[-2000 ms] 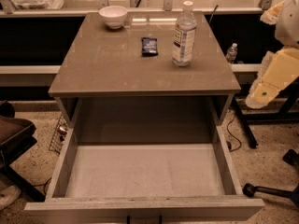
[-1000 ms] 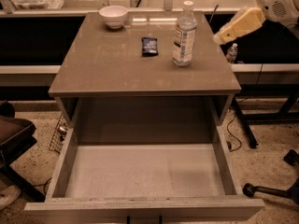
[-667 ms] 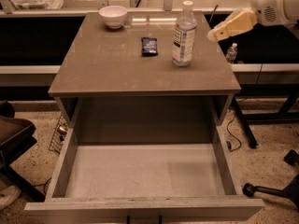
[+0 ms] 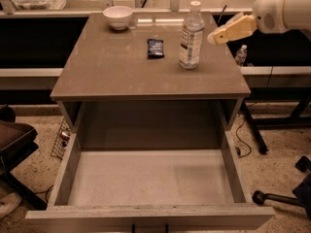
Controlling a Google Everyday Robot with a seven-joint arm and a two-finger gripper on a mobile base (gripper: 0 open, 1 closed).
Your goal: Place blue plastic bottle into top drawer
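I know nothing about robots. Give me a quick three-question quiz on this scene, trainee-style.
1. Fill in: the top drawer is pulled ___.
2. True or false: the blue plastic bottle lies on its side.
3. Where is the gripper? A) inside the top drawer B) in the air right of the blue plastic bottle, apart from it C) around the bottle's cap
Key: 1 open; 2 false, it stands upright; 3 B.

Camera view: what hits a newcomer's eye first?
The top drawer, standing wide open across the lower half. Then the blue plastic bottle, upright on the right side of the cabinet top, and the gripper just to its right, not touching it.
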